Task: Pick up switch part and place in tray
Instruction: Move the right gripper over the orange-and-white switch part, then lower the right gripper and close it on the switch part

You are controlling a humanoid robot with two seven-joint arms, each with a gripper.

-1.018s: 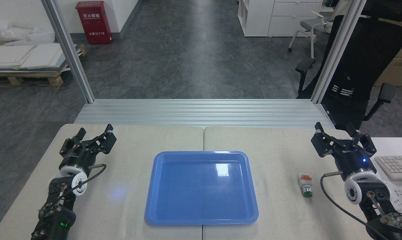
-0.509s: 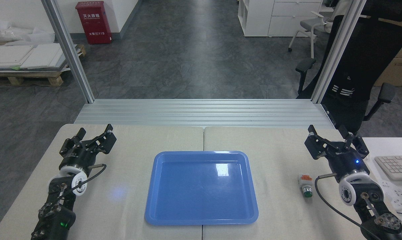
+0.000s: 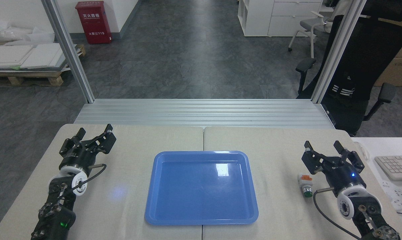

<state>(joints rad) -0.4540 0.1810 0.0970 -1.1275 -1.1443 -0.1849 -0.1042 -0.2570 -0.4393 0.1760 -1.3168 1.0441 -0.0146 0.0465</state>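
Just to the left of the right gripper (image 3: 323, 145), touching the worktop (image 3: 281, 206) and well below the gripper's black body, lies the switch part (image 3: 305, 185). It rests on its side with the orange end pointing away from the robot and the round green button toward it. The right gripper has its two fingers spread wide with nothing between them; both fingertips point away from the robot, and the switch part sits below and beside the gripper's left finger rather than between the two.

Farther to the left of that gripper, past the switch part, the blue tray (image 3: 154, 206) lies flat in the middle of the worktop with nothing in it. Switch part and tray are apart, with a strip of bare cloth-coloured surface between them.

Well to the left of the tray, the left gripper (image 3: 95, 130) hovers at the worktop's far left corner, its fingers parted and holding nothing. To the right of the right gripper, a white keyboard (image 3: 396, 166) sits at the picture's edge.
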